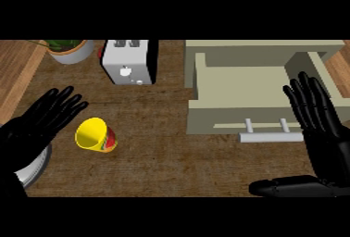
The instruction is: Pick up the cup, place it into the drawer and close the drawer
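Though near left robot hand (46, 116), cup (95, 134) apart from drawer (222, 121)

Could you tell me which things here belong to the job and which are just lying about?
For the job: yellow cup, open drawer, left hand, right hand.
Lying about: toaster, potted plant.

Soft, even light falls on a dark wooden counter (171, 162), which looks rather dim. The pale drawer (239, 85) is the brightest area, with faint shading along its inner walls. The yellow cup (92, 134) stands out vividly. The left hand (41, 120) and right hand (321, 129) are black with thin grey highlights.
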Robot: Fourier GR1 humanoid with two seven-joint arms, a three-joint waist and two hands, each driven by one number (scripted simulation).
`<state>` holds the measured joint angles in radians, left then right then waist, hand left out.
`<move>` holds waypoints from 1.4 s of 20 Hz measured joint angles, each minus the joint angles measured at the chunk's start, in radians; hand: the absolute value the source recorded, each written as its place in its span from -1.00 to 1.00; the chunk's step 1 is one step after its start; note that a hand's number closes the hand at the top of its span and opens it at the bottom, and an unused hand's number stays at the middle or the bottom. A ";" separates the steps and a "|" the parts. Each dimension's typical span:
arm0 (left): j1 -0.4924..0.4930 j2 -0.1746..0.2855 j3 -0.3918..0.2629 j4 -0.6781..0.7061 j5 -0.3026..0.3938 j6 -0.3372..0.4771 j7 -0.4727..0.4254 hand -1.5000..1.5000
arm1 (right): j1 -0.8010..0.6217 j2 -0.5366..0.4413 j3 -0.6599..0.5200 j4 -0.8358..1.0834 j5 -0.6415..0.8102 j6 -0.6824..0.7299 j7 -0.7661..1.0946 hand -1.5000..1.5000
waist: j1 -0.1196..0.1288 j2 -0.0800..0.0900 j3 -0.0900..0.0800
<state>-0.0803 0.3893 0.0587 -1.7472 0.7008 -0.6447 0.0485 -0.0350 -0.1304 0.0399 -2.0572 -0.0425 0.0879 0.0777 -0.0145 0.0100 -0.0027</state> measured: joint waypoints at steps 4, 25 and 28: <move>-0.091 0.063 0.049 0.238 0.043 -0.149 -0.018 -1.00 | -0.046 -0.016 -0.025 0.066 -0.026 0.026 0.003 -1.00 | 0.001 -0.002 0.001; -0.356 0.031 0.055 1.055 -0.661 -0.136 -0.544 -1.00 | -0.208 -0.050 -0.114 0.185 -0.062 0.064 0.002 -1.00 | -0.009 -0.001 0.000; -0.374 0.031 0.030 1.134 -0.716 -0.086 -0.617 -1.00 | -0.217 -0.053 -0.123 0.184 -0.072 0.064 0.015 -1.00 | -0.011 0.000 0.000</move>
<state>-0.4542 0.4200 0.0885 -0.6134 -0.0149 -0.7307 -0.5685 -0.2517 -0.1830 -0.0836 -1.8736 -0.1148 0.1518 0.0931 -0.0255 0.0096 -0.0031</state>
